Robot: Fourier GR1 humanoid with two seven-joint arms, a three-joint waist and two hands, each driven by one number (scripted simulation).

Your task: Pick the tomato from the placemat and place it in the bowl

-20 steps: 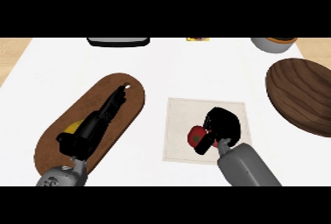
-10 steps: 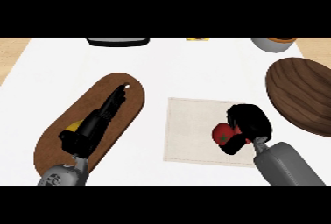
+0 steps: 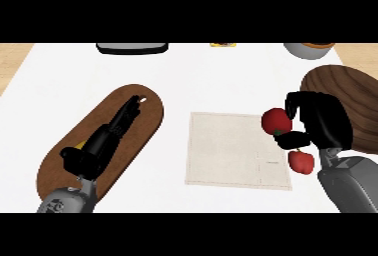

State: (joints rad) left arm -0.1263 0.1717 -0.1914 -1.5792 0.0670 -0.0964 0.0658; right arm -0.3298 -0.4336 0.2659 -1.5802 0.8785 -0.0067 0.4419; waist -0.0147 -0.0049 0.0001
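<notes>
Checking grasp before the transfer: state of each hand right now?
Left hand: open, fingers straight, lying over the oval wooden board, holding nothing.
Right hand: shut on the tomato, beside the wooden bowl.

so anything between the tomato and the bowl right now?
Nothing visible. The right hand holds the tomato at the placemat's right edge, and the wooden bowl lies just beyond the hand.

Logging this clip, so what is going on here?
The right hand has its fingers curled round the tomato and holds it at the placemat's right edge, beside the wooden bowl. It is not in the bowl yet. The left hand lies open on a brown board at the left.
</notes>
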